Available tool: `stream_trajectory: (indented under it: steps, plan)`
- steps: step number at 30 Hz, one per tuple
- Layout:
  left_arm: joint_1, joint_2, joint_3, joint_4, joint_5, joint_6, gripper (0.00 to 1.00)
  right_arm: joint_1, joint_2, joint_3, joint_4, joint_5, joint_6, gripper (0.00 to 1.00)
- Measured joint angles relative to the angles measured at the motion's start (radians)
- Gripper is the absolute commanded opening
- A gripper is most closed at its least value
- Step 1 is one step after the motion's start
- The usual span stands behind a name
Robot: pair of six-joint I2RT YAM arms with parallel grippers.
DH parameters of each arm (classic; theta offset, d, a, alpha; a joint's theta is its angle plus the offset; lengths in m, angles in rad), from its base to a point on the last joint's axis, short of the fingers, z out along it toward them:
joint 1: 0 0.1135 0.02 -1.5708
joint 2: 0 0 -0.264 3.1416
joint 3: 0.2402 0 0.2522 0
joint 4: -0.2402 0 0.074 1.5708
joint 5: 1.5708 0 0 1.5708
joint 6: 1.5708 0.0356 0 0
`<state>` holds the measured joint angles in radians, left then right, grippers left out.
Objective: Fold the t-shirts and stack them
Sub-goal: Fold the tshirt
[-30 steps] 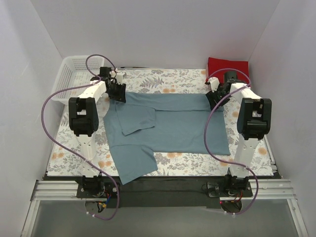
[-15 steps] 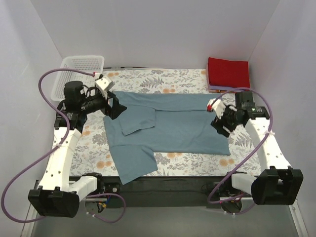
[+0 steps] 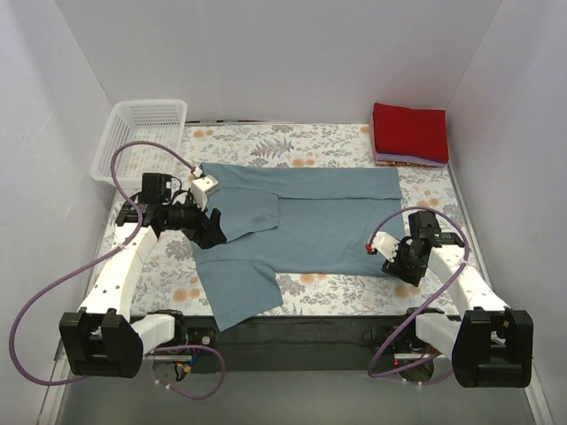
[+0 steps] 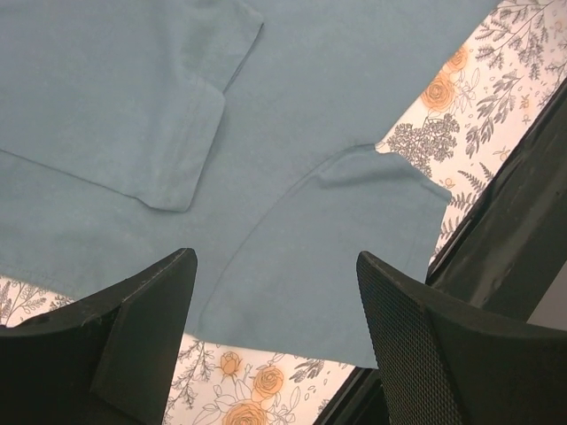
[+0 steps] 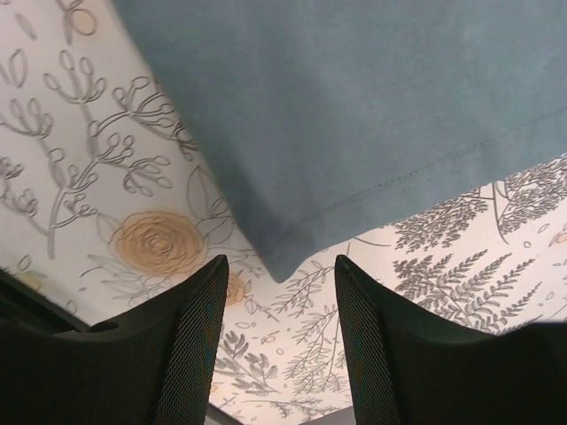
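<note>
Top external view: left gripper (image 3: 213, 233) and right gripper (image 3: 396, 263) hover empty, jaws spread, over opposite edges of the slate-blue t-shirt (image 3: 319, 221).

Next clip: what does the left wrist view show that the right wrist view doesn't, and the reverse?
Left wrist only: one sleeve folded onto the body of the slate-blue shirt, the other sleeve spread flat toward the table's dark edge. Right wrist only: the shirt's hem corner, just ahead of the right fingers. Both: that shirt on the floral tablecloth, with left fingers and right fingers apart, holding nothing.
</note>
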<state>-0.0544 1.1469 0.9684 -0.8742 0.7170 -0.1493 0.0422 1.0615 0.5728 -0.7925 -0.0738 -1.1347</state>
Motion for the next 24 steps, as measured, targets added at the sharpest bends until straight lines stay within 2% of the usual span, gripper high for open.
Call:
stream_trajectory:
  steps: [8,15,17,18,21,24]
  plan:
    - [0.000,-0.023,-0.046,-0.021,-0.024,0.024,0.72,0.017,0.007,-0.034,0.095,0.023,-0.007,0.56]
    - [-0.005,-0.023,-0.065,-0.067,-0.029,0.097,0.67,0.048,0.001,-0.076,0.140,0.034,-0.018,0.24]
    - [-0.031,-0.030,-0.088,-0.106,-0.046,0.154,0.60,0.057,-0.001,-0.080,0.146,0.037,-0.018,0.14]
    - [-0.051,-0.039,-0.105,-0.127,-0.058,0.182,0.56,0.059,0.002,-0.080,0.149,0.039,-0.017,0.03]
    - [-0.132,-0.080,-0.154,-0.193,-0.103,0.248,0.45,0.063,0.015,-0.076,0.159,0.048,-0.010,0.01]
    - [-0.280,-0.113,-0.213,-0.223,-0.174,0.283,0.37,0.064,0.036,-0.059,0.152,0.048,0.000,0.01]
